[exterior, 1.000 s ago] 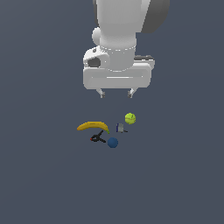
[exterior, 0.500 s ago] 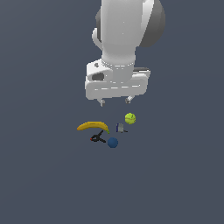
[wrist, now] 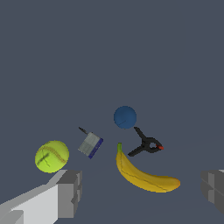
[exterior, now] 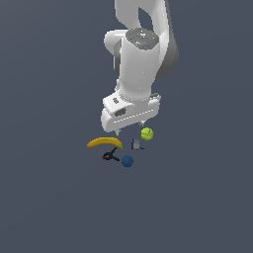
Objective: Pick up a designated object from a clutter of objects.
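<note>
Dark slate-grey floor (exterior: 49,197) everywhere, flat and featureless, and we can't read any writing or labels on anything. The gripper (exterior: 130,127) hangs above the clutter with its jaws spread wide and nothing between them; in the wrist view the two fingers (wrist: 70,192) sit far apart. The tiny whitish-grey and dark-blue block (exterior: 136,145) lies on the floor between the yellow-green ball (exterior: 147,133) and the banana (exterior: 105,143), apart from both. From the wrist view the block (wrist: 90,144) lies tilted, blue edge facing the banana. The blue ball (exterior: 127,161) sits just beside the black-and-red clamp (exterior: 110,156).
</note>
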Controlling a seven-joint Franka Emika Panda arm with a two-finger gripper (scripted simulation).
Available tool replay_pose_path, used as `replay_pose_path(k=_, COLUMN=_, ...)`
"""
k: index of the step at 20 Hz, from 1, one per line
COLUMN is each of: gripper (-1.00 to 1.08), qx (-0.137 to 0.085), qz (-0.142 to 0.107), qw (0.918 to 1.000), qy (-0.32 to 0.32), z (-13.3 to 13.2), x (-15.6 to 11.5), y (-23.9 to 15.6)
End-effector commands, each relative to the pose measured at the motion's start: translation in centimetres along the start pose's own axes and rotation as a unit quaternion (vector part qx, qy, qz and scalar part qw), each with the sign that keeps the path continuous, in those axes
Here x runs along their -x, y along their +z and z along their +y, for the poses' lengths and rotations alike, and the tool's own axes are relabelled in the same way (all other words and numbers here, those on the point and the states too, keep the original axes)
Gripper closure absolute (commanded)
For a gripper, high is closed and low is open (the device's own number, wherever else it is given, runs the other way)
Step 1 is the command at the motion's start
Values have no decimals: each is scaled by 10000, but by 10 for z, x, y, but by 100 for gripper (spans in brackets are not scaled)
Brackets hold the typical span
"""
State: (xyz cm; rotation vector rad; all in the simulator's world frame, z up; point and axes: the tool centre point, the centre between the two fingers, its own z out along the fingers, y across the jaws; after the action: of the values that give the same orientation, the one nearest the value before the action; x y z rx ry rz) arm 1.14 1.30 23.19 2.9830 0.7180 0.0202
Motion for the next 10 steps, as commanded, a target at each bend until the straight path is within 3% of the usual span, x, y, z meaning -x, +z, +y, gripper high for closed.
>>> replay_pose_path(k=1, gripper=-92, qx=20, qz=-35, qw=9990, qy=-443, z=-3, x=1, y=18)
replay_pose_path(k=6, gripper=-92, qx=18, qz=-83, qw=9912, qy=-1322, z=-13, x=5, y=53)
replay_pose_path(k=10, gripper=-92, qx=-17, qz=-92, qw=9792, qy=-2027, z=-23, x=8, y=79)
